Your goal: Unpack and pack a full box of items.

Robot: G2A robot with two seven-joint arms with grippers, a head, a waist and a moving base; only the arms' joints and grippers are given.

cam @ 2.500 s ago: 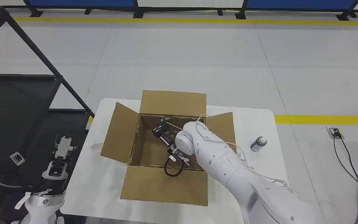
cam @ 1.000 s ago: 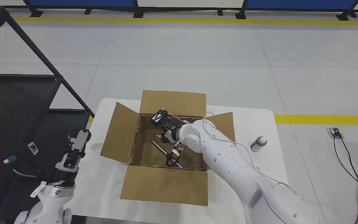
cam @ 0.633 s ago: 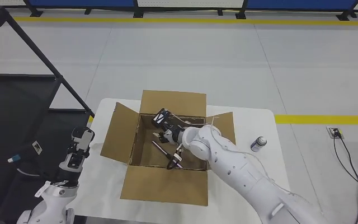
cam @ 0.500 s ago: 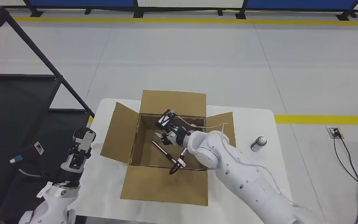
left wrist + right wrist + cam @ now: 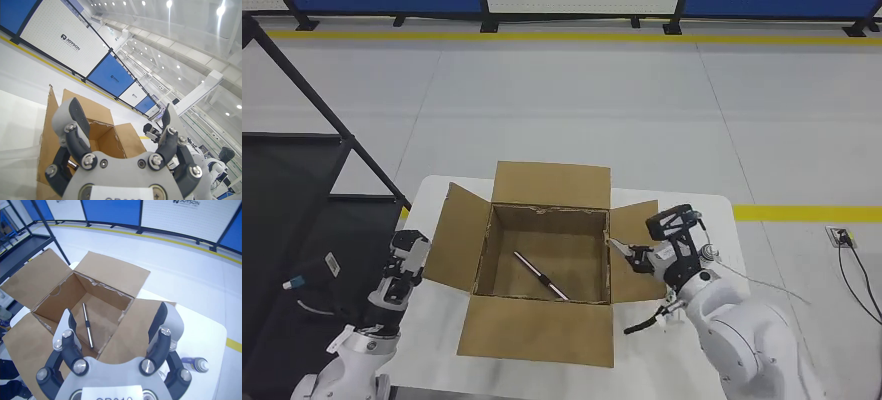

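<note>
Top view: cardboard box, open, holds one metal rod. Right end effector beside its flap, fingers apart, empty. Left end effector likewise apart.

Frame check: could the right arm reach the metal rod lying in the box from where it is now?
Probably yes. The box stands open, and the metal rod lies alone on its bottom with nothing over it. The right pincer hangs open just beside the opening, facing in.
</note>
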